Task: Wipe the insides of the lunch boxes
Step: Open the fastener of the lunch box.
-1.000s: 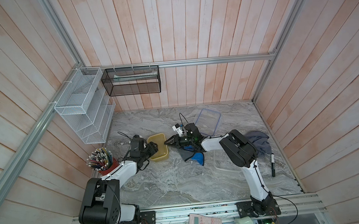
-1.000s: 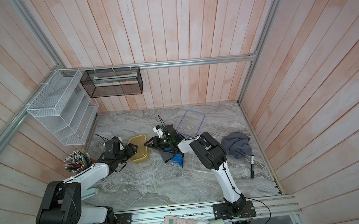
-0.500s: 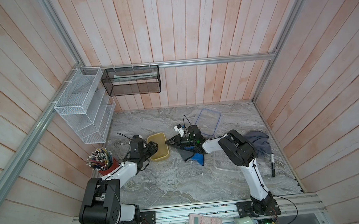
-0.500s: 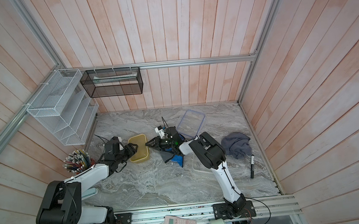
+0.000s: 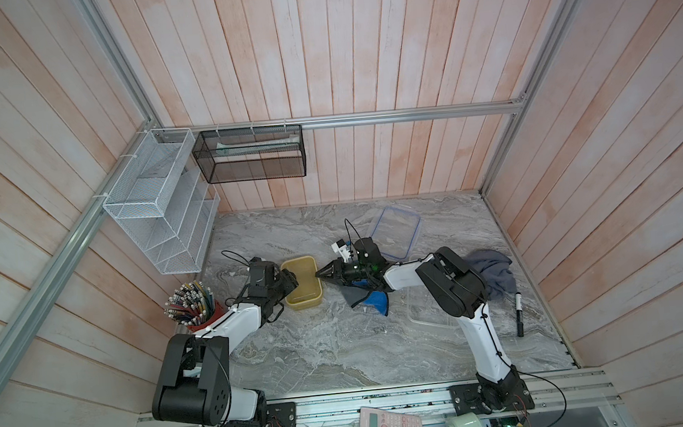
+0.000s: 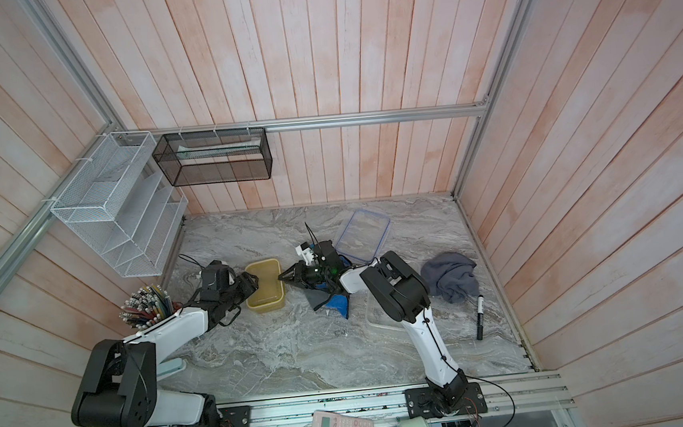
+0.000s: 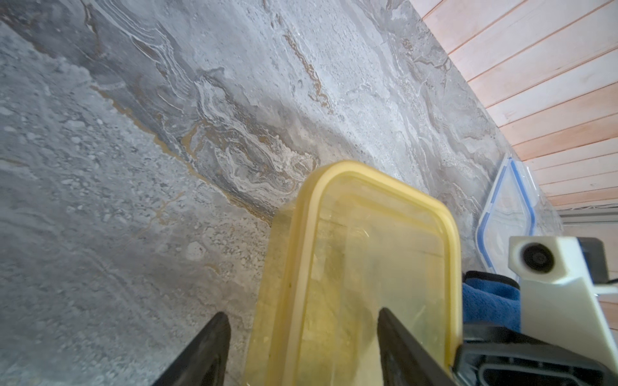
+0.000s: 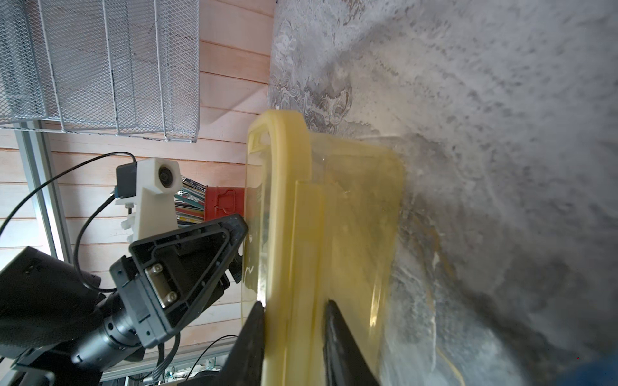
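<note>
A: Yellow box (image 5: 304, 297) sits open, left of centre. Why is your left gripper (image 7: 302, 314) at it?
B: To brace it, I'd say. Your fingers (image 7: 214, 347) stand spread, one outside the near wall, one inside, squeezing nothing.
A: And your right gripper (image 8: 294, 303)?
B: Pinched on the opposite rim, probably to steady or shift the box.
A: The blue cloth (image 5: 376, 301)?
B: Loose on the table beside the box, held by neither gripper. Your clear box (image 5: 422, 309) waits farther right.

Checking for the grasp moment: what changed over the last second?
The right hand narrowed its jaws onto the rim of the yellow lunch box. The left hand stayed open astride the opposite wall; box, blue cloth and blue-rimmed lid did not move.
</note>
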